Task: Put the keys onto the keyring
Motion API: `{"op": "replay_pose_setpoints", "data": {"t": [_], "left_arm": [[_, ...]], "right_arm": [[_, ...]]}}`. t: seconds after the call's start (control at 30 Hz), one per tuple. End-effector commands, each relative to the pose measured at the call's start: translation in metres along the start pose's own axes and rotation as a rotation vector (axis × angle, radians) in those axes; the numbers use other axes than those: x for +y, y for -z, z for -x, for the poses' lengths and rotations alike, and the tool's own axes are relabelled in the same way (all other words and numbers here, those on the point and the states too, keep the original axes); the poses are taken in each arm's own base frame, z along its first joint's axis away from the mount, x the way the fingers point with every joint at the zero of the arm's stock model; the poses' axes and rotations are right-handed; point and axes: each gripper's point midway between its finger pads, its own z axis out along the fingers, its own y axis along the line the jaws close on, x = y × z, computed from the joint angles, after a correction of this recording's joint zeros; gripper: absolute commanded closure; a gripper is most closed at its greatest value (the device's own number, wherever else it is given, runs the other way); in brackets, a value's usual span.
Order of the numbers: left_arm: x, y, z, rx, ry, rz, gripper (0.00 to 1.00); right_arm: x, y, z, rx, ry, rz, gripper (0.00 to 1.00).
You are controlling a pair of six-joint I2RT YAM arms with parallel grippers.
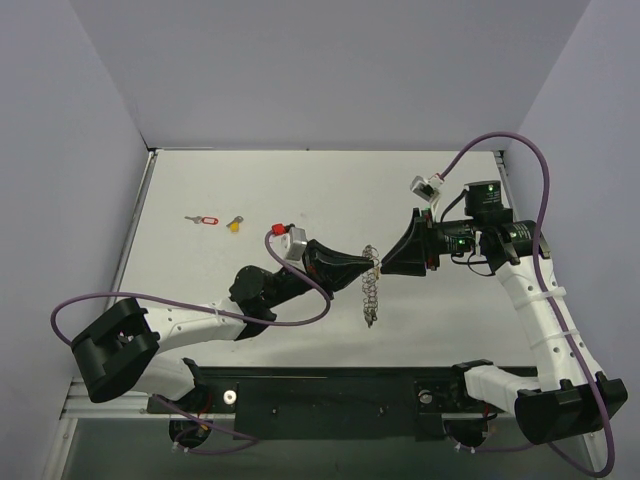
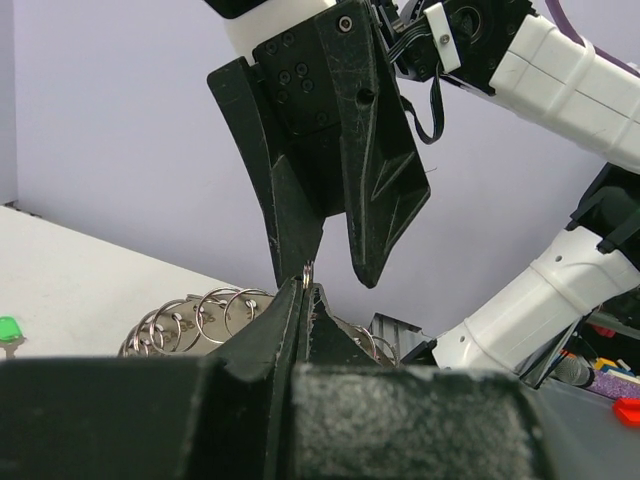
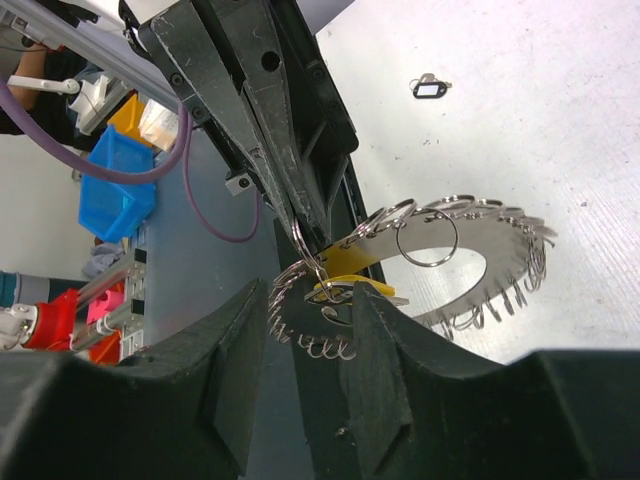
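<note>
Nearest me, the keyring (image 1: 369,290) hangs from my left pincer (image 2: 305,300), which is clamped together on one of its top links. My right pincer (image 2: 333,272) meets it tip to tip, fingers apart and gripping nothing. A yellow piece (image 3: 350,264), likely a key head, sits among the links; I cannot tell whether it is threaded on.

Farther out on the surface (image 1: 300,190), a green key (image 2: 8,328), black key (image 3: 430,88), yellow key (image 1: 235,224) and red-tagged key (image 1: 205,219) lie loose, so I judge most of the job remains. A blue bin (image 3: 110,195) sits off the surface, its contents hidden.

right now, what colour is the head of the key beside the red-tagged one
Yellow. The key shows best in the top external view, beside the red-tagged key.
</note>
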Motion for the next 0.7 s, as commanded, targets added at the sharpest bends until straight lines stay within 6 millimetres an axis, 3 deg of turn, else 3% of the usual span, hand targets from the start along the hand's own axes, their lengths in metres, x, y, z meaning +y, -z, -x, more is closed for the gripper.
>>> {"op": "replay_pose_setpoints", "data": {"t": [0.0, 0.23, 0.33, 0.53, 0.67], "left_arm": [[-0.024, -0.009, 0.052, -0.177, -0.01, -0.076, 1.0], [-0.026, -0.011, 0.059, -0.2, 0.024, -0.077, 1.0], [-0.025, -0.01, 0.059, -0.203, 0.038, -0.07, 1.0], [-0.026, -0.009, 0.064, -0.222, 0.055, -0.061, 1.0], [-0.029, -0.007, 0.072, -0.254, 0.057, -0.067, 1.0]], "right_arm": [[0.011, 0.002, 0.006, -0.023, 0.029, 0.046, 0.68], [0.01, 0.003, 0.006, -0.021, 0.052, 0.032, 0.75], [0.008, 0.002, 0.007, -0.019, 0.054, 0.029, 0.87], [0.005, 0.002, 0.006, -0.014, 0.051, 0.012, 1.0], [0.003, 0.001, 0.007, -0.02, 0.031, 0.012, 1.0]]}}
